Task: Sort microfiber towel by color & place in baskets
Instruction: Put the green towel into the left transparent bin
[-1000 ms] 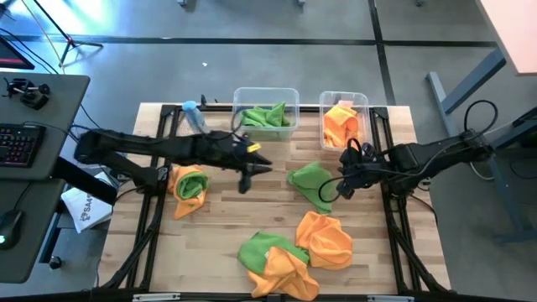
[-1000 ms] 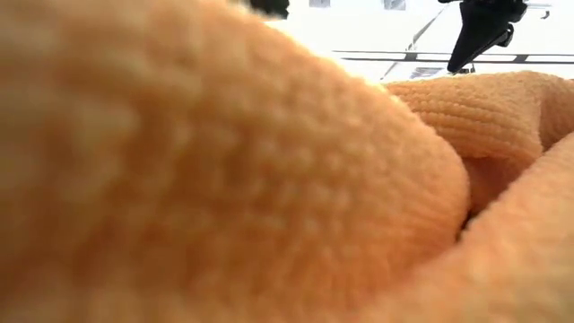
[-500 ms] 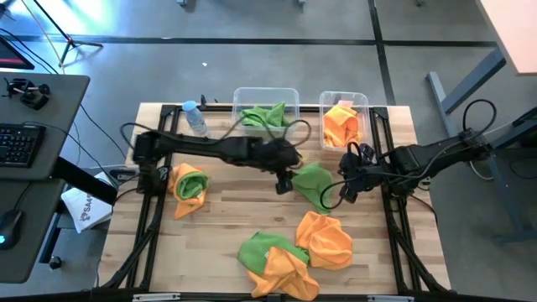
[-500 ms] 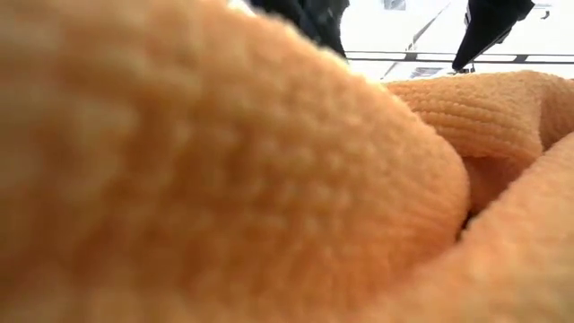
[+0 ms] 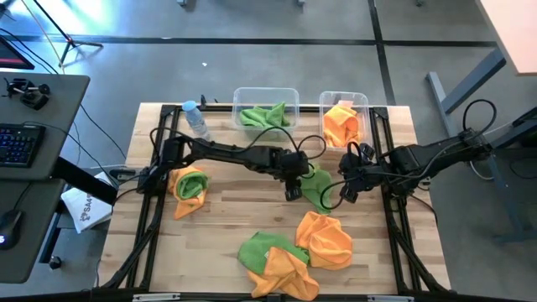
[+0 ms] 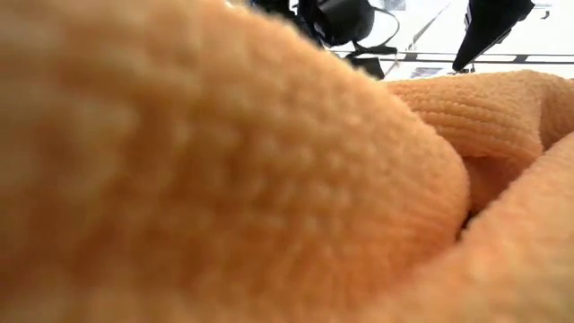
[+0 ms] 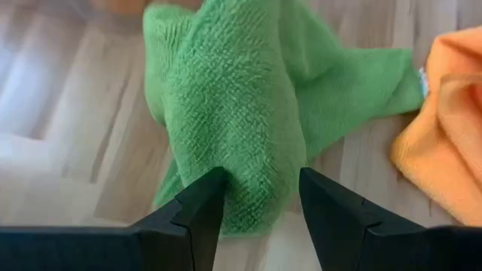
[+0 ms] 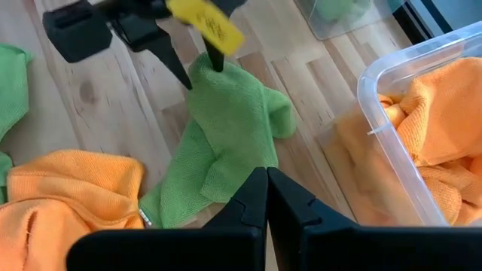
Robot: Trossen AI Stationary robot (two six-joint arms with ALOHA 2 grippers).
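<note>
— Wooden slats make up the surface [image 5: 226,210], and we see towels scattered over it. Where do we find the left gripper [image 7: 261,197]?

— We see it low over the green towel [image 7: 233,98] lying mid-surface, its jaws standing apart, one finger on either side of a raised fold; we cannot tell whether they touch the cloth.

— And the right gripper [image 8: 266,197]?

— Its jaws are pressed together on nothing, and it hovers just beside that same green towel, on the side nearer the narrower basket [image 5: 362,100].

— What do we see in the baskets?

— The narrower one holds orange towels [image 5: 341,126]; the wider basket [image 5: 237,94] beside it holds green ones [image 5: 264,115]. Both sit at the far edge, with a water bottle [image 5: 195,119] near the wider one.

— What else do we see lying loose?

— An orange-and-green bundle [image 5: 189,184] at the left, and a green-and-orange heap [image 5: 294,252] at the near edge, which fills our low view
</note>
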